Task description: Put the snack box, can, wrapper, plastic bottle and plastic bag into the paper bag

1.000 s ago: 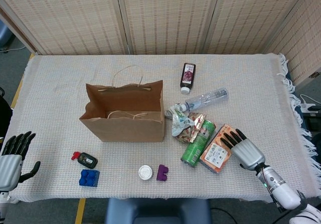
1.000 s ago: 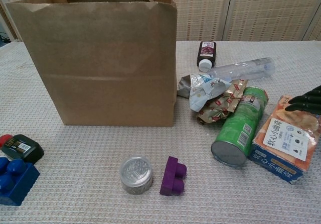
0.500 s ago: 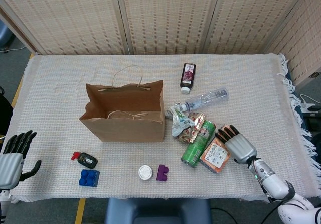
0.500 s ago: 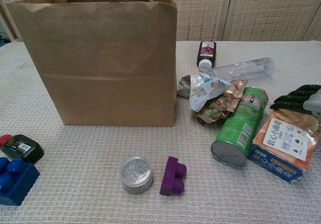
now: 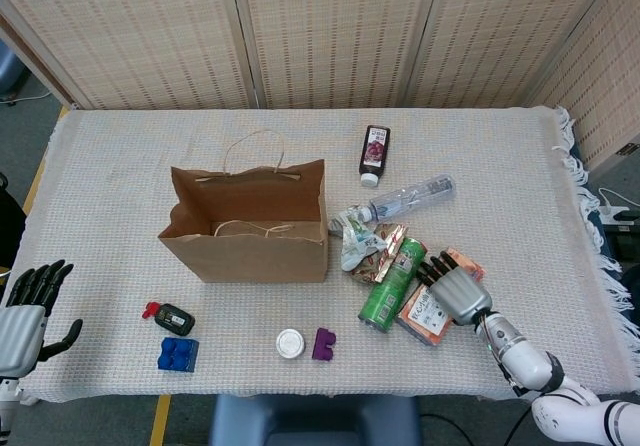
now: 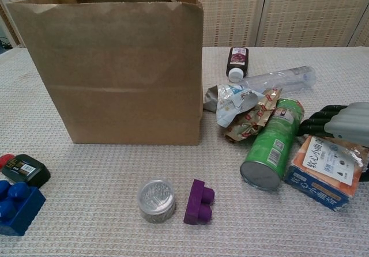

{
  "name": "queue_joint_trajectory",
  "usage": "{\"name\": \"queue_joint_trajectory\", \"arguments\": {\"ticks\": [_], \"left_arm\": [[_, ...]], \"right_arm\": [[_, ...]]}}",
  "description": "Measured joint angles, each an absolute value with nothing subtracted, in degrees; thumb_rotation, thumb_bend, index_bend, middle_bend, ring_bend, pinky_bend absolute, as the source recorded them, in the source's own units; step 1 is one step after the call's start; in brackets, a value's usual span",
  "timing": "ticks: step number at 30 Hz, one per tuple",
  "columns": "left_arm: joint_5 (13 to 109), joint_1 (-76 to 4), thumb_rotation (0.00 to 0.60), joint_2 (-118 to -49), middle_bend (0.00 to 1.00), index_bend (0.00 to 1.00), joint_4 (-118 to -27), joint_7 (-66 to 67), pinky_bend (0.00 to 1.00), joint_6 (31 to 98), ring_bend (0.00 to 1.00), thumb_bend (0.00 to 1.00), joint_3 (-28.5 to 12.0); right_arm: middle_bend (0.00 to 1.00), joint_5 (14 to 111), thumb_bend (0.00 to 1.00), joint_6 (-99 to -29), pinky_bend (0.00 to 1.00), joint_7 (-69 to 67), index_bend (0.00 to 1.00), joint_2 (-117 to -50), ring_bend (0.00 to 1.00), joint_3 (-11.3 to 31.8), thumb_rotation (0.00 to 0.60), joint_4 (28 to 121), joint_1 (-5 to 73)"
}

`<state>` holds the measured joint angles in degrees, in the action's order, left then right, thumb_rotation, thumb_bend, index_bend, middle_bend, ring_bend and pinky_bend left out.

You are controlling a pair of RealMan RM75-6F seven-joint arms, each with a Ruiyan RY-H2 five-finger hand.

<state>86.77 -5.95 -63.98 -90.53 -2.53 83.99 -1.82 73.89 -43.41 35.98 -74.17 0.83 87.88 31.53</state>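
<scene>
We are bringing our right hand point(image 5: 455, 292) leftward over the orange snack box point(image 6: 323, 173), and its dark fingertips point(image 6: 314, 124) are now reaching the side of the green can point(image 5: 392, 284). A second ago they were only at the box's far edge, well apart from the can. The can is tilting slightly differently than before, so we are judging that the hand is nudging it. We cannot tell whether the fingers are clamping on either item; they look extended over the box, not wrapped around it. This suggests we are lining up the first pick, with nothing in the paper bag point(image 5: 245, 224) yet as far as the head view shows.

Our left hand point(image 5: 22, 311) is hanging off the near left corner, fingers apart, holding nothing, unmoved.

Just beyond the can, the crumpled wrapper point(image 6: 253, 116) and plastic bag point(image 6: 233, 102) are lying together. Further back the clear plastic bottle point(image 5: 412, 198) is resting on its side, all unchanged.
</scene>
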Motion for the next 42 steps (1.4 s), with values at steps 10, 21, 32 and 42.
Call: {"name": "queue_joint_trajectory", "arguments": {"ticks": [10, 21, 32, 42], "left_arm": [[86.7, -6.0, 0.600, -64.0, 0.00, 0.05, -90.5, -2.3, 0.00, 84.0, 0.00, 0.37, -1.8], [86.7, -5.9, 0.600, -64.1, 0.00, 0.05, -90.7, -1.7, 0.00, 84.2, 0.00, 0.37, -1.8], [86.7, -6.1, 0.600, -64.0, 0.00, 0.05, -90.9, -1.6, 0.00, 83.9, 0.00, 0.37, -1.8], [86.9, -6.2, 0.600, -63.9, 0.00, 0.05, -90.5, -2.4, 0.00, 84.0, 0.00, 0.37, -1.7]], "right_arm": [[0.61, 80.4, 0.20, -48.9, 0.70, 28.8, 0.62, -70.2, 0.61, -1.2, 0.600, 90.9, 30.3], [0.61, 82.9, 0.20, -64.2, 0.70, 20.8, 0.63, -60.9, 0.61, 0.4, 0.600, 94.9, 24.8], [0.61, 76.9, 0.20, -84.9, 0.70, 29.8, 0.64, -62.1, 0.62, 15.0, 0.600, 101.7, 22.8], [0.61, 76.2, 0.20, -86.8, 0.70, 48.9, 0.64, -68.1, 0.62, 22.5, 0.600, 112.0, 31.9]]}}
